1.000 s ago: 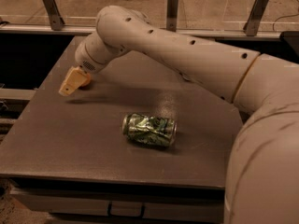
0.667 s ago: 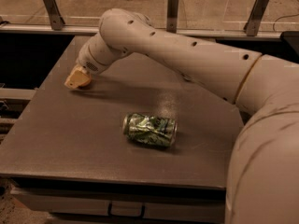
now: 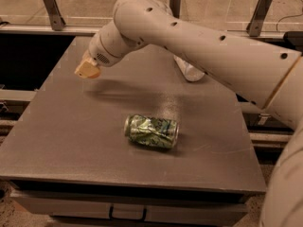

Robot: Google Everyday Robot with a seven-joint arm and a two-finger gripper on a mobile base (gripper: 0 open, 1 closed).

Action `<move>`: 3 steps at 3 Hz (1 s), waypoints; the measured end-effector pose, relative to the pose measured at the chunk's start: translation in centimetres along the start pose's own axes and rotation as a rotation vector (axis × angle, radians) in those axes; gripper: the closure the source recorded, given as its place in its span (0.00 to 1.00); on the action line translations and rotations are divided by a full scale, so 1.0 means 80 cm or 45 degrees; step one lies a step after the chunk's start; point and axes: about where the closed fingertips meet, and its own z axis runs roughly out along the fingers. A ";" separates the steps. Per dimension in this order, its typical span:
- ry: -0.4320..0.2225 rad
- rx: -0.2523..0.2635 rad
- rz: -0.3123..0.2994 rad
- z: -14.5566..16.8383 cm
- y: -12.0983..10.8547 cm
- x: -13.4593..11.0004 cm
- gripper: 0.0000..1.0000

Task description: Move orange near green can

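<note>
**Colleague:** Where is the tool right now?

**Me:** I have the tool (image 3: 87,70) over the far left part of the bench (image 3: 66,145), with its tan tip angled down and to the left. It is mostly closed.

**Colleague:** And the green can?

**Me:** The green can (image 3: 151,131) lies on its side near the middle of the bench. It is dented, well apart from the tool and closer to the front edge.

**Colleague:** The orange?

**Me:** I cannot make out the orange on my screen, so I cannot say where it sits.

**Colleague:** Anything else up there?

**Me:** A clear bottle (image 3: 189,71) lies toward the far side, partly hidden behind the arm (image 3: 213,44), which reaches in from the right
</note>
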 end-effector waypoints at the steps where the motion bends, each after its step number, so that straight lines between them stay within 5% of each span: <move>1: 0.065 0.065 0.012 -0.069 -0.008 0.011 1.00; 3: 0.206 0.200 0.284 -0.172 0.027 0.079 1.00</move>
